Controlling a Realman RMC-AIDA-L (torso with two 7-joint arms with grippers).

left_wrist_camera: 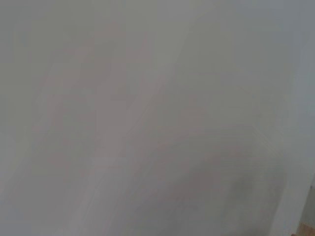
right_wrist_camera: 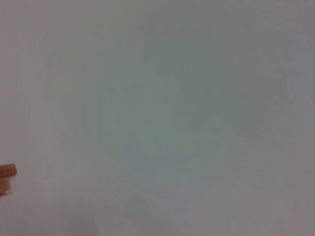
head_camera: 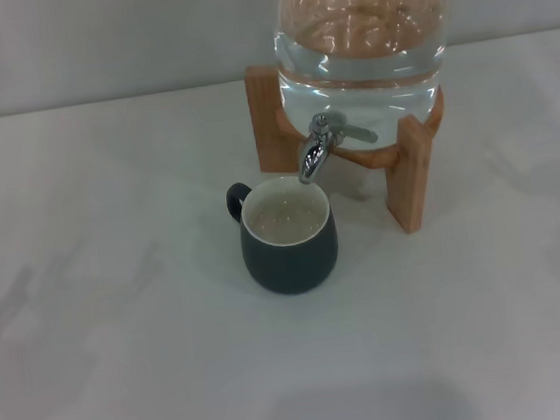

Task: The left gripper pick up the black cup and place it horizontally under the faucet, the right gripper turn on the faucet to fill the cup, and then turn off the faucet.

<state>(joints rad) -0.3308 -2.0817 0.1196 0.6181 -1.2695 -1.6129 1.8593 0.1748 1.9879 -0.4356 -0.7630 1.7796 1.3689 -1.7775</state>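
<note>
the black cup (head_camera: pixel 288 235) is standing upright on the table (head_camera: pixel 112 316) with its mouth directly under the faucet (head_camera: pixel 319 146) spout and water inside, so i am judging the task near its end: confirming the lever is off. neither of my end effectors is showing, so their grip states are unknown.

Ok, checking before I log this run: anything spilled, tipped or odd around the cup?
Nothing stands out. The black cup stands upright under the faucet spout, holding water, and the white table around it shows no puddle. Neither gripper is in view.
</note>
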